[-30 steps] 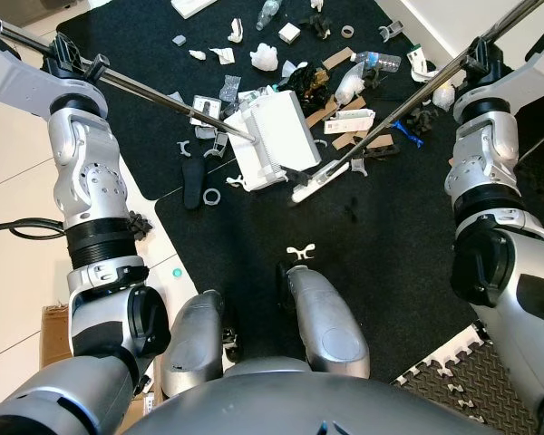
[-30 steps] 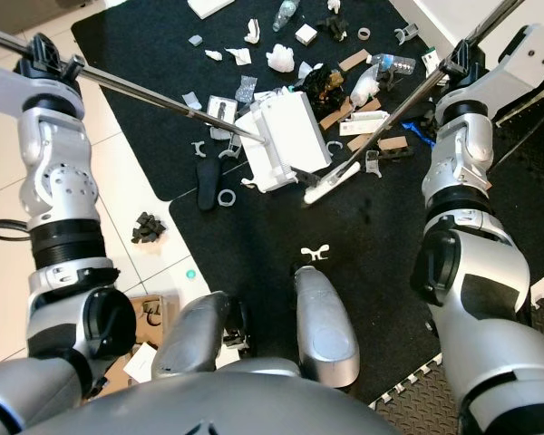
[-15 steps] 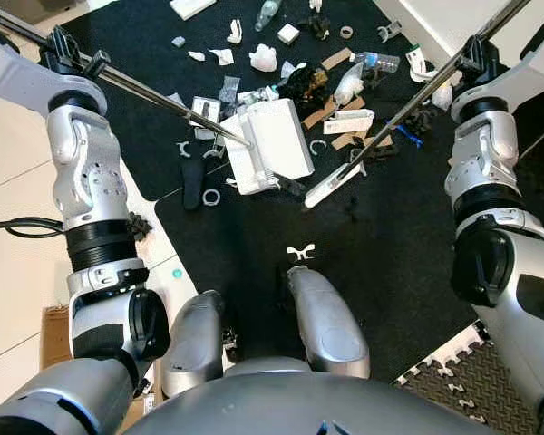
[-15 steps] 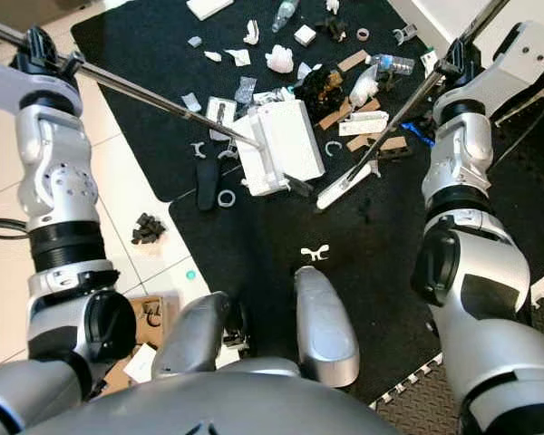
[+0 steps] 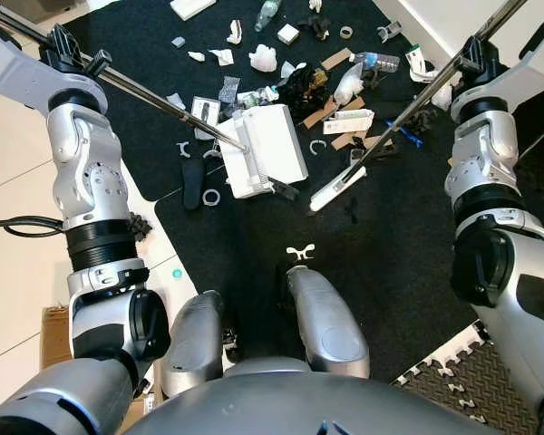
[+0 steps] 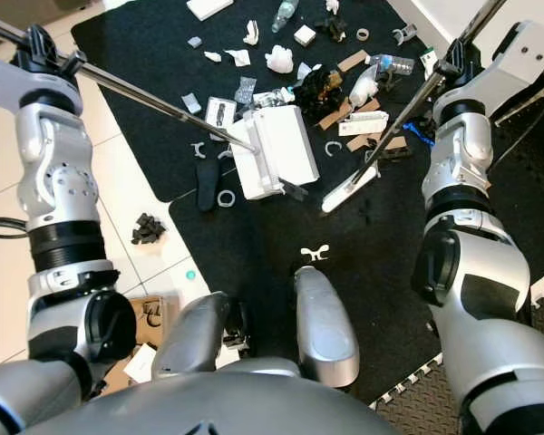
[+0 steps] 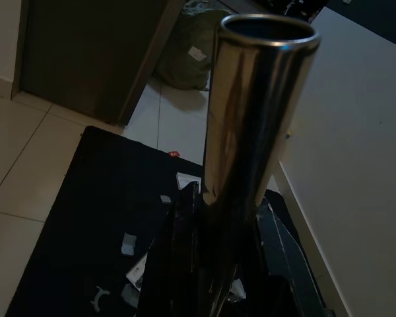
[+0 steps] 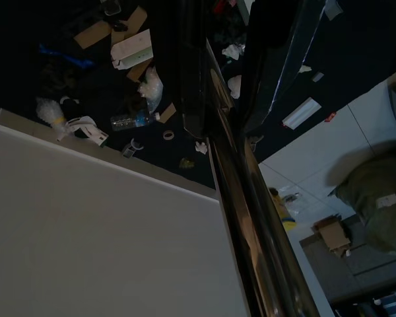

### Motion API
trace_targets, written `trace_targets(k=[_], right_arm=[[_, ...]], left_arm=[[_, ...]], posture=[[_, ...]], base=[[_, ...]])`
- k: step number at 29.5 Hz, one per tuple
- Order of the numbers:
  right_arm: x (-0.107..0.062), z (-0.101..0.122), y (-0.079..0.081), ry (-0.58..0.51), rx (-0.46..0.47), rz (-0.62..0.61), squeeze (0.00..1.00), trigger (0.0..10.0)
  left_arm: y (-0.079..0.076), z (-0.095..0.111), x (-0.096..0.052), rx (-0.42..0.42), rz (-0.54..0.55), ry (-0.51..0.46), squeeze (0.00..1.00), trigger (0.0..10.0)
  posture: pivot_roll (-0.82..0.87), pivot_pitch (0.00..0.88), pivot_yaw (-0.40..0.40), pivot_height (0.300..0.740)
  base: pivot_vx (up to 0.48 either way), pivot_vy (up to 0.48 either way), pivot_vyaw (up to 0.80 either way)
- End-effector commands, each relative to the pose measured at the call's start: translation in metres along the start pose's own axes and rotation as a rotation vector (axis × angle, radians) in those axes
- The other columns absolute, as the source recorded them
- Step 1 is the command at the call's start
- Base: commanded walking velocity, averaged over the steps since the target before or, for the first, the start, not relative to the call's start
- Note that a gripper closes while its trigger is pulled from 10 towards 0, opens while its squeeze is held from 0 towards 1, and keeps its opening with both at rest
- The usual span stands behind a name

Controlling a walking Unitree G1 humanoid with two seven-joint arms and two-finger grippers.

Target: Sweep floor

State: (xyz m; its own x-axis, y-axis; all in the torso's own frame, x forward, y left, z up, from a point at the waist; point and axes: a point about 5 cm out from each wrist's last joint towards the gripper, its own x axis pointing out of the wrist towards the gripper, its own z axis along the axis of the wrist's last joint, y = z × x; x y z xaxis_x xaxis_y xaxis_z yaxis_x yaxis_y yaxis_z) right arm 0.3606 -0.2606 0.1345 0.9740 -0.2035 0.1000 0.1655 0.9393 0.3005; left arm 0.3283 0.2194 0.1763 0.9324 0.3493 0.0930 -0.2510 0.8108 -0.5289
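Since a second ago the white dustpan (image 5: 261, 149) has slid toward 8 o'clock on the black mat (image 5: 390, 263), and the broom head (image 5: 336, 188) has swung away from it toward 4 o'clock, leaving a gap between them.

From the left eye, the left gripper (image 5: 71, 53) at 10 o'clock is clamped round the dustpan's long steel pole (image 5: 154, 96), which slants down to the boxy, ribbed plastic pan near the middle. The right gripper (image 5: 476, 56) at 2 o'clock is clamped on the broom handle (image 5: 408, 113), a thin shiny rod ending in a flat white bar on the mat. Litter (image 5: 331, 77) lies scattered at 12 to 1 o'clock: crumpled paper, cardboard strips, a clear bottle, small rings.

The right eye adds pale floor tiles (image 6: 140, 177) at 9 o'clock with a small black clump (image 6: 148, 227) on them, and interlocking foam matting (image 6: 417, 399) at 5 o'clock.

The left wrist view is dim: a hollow chrome tube (image 7: 254, 112) rises between dark fingers (image 7: 185, 257) pressed against it, with a door (image 7: 86, 53) and a bag (image 7: 191, 49) behind.

The right wrist view shows the glossy rod (image 8: 244, 198) running along black fingers (image 8: 191, 72) closed on it, beside a plain white wall (image 8: 99, 231).
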Motion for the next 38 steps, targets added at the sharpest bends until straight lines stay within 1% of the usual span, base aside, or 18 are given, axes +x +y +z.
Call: trace_targets(k=[1,8,10,11,13,38], right_arm=[[0.0019,0.0060,-0.0007,-0.026,-0.010,-0.002,0.00,10.0],[0.0022,0.0065,-0.0006,-0.025,-0.025,0.003,0.00,10.0],[0.0023,0.0065,-0.0004,-0.024,-0.023,0.007,0.00,10.0],[0.0025,0.0065,0.0006,-0.020,-0.041,0.015,0.00,10.0],[0.0026,0.0062,0.0012,-0.017,-0.047,0.018,0.00,10.0],[0.0030,0.0067,-0.0006,-0.010,-0.050,0.016,0.00,10.0]], left_arm=[[-0.0076,0.0094,0.0005,-0.022,-0.034,-0.044,0.00,10.0],[-0.0068,0.0094,0.0020,-0.022,-0.030,-0.044,0.00,10.0],[-0.0066,0.0091,0.0021,-0.022,-0.030,-0.043,0.00,10.0],[-0.0063,0.0088,0.0022,-0.023,-0.029,-0.042,0.00,10.0],[-0.0062,0.0085,0.0022,-0.023,-0.029,-0.041,0.00,10.0],[-0.0068,0.0030,0.0017,-0.025,-0.035,-0.025,0.00,10.0]], posture=[[-0.03,0.076,-0.006,0.740],[-0.03,0.074,-0.006,0.740],[-0.03,0.074,-0.006,0.740],[-0.03,0.075,-0.008,0.740],[-0.04,0.075,-0.008,0.740],[-0.04,0.066,-0.011,0.740]], base=[[0.000,0.000,0.00],[0.000,0.000,0.00],[0.000,0.000,0.49],[0.000,0.000,0.79],[0.000,0.000,0.79],[0.000,0.000,0.80]])
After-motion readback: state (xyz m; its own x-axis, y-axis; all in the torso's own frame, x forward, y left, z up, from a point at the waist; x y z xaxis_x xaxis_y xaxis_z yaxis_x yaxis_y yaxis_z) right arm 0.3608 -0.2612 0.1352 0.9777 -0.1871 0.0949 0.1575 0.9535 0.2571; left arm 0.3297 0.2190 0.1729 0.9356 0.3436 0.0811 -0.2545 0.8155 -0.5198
